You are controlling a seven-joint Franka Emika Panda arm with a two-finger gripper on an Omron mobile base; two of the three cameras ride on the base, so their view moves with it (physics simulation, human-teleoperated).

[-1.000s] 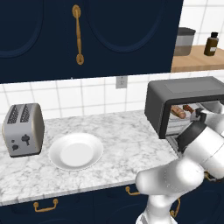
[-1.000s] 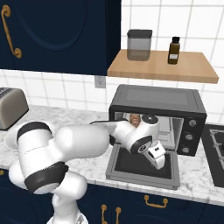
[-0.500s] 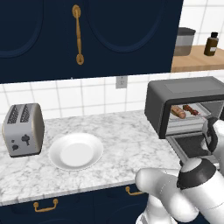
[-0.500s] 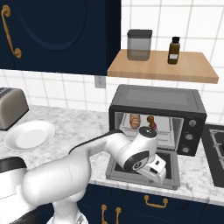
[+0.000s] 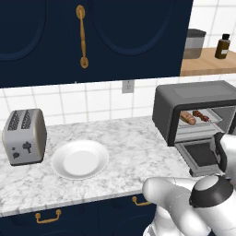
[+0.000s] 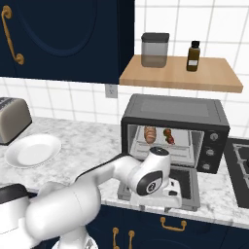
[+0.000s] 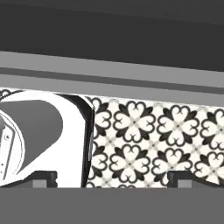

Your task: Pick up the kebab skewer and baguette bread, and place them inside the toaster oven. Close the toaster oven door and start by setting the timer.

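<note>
Toaster oven door (image 6: 187, 182) lies dropped flat toward the counter edge, and the arm's white hand reaches low in front of it. The gripper (image 7: 111, 177) looks down on the upper side of the door's grey edge, with a black-and-white patterned floor beyond; its two dark tips stand at opposite sides of the hand view, spread wide with nothing between them. No writing or brand can be read on anything.

Behind the door, the one toaster oven (image 6: 175, 129) stands open on the marble counter (image 5: 129, 147). On its rack lie one baguette bread (image 6: 150, 133) and, just beside it to the right, one kebab skewer (image 6: 168, 135). Three round knobs (image 6: 210, 151) run down the oven's right panel.

To the left on the counter sits one white plate (image 5: 79, 159), and left of that one silver slot toaster (image 5: 24, 136), well apart from the oven. A black stovetop (image 6: 240, 170) lies to the oven's right.

Above, a wooden shelf (image 6: 180, 75) carries one grey canister (image 6: 154, 49) and one dark bottle (image 6: 193, 56). Navy cabinets (image 5: 92, 37) with brass handles hang beside it.
</note>
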